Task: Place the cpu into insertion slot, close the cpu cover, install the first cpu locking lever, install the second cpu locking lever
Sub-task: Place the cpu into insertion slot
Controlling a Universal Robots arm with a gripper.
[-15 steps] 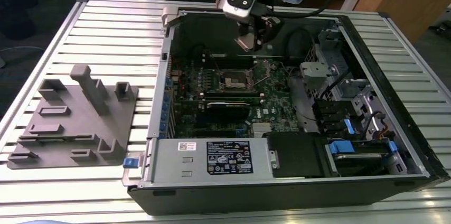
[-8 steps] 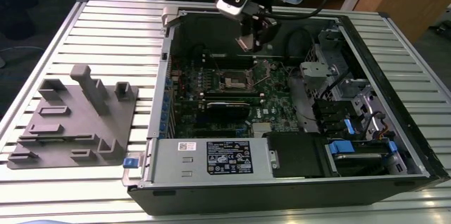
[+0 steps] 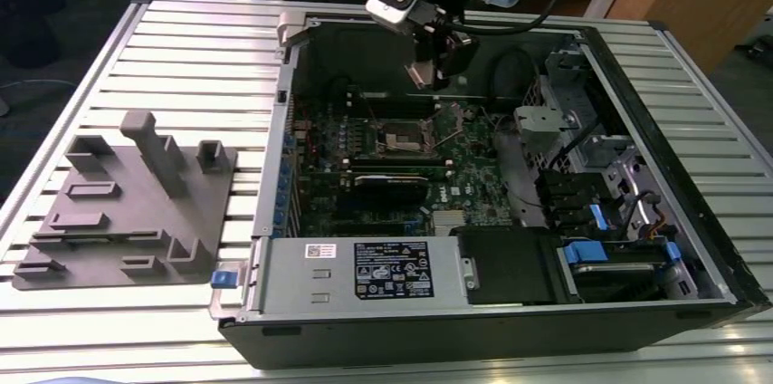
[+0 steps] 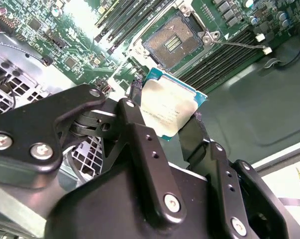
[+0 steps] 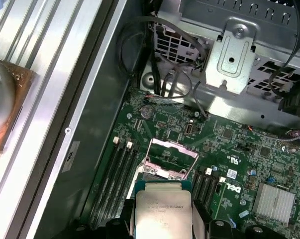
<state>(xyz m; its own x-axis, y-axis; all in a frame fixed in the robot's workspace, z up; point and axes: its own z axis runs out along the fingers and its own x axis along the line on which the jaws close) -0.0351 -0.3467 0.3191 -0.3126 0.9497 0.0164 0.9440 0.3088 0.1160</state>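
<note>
My gripper (image 3: 433,69) hangs over the far part of the open computer case, shut on the cpu (image 4: 172,107), a flat square chip with a dull silver top and green edge. Both wrist views show the chip between the black fingers (image 4: 140,139), clear of the board. The insertion slot (image 4: 175,40) lies bare on the green board a short way past the chip, its dark contact field showing. The cpu cover (image 5: 173,144) stands raised as a thin metal frame just beyond the held cpu (image 5: 162,211). A thin wire locking lever (image 4: 239,45) sticks out beside the slot, unlatched.
Long black memory slots (image 4: 219,59) flank the socket. Drive bays and cables (image 3: 592,185) fill the case on the exterior view's right, with a power supply (image 3: 362,271) at its near end. A grey fixture block (image 3: 127,203) sits on the slatted table at the exterior view's left.
</note>
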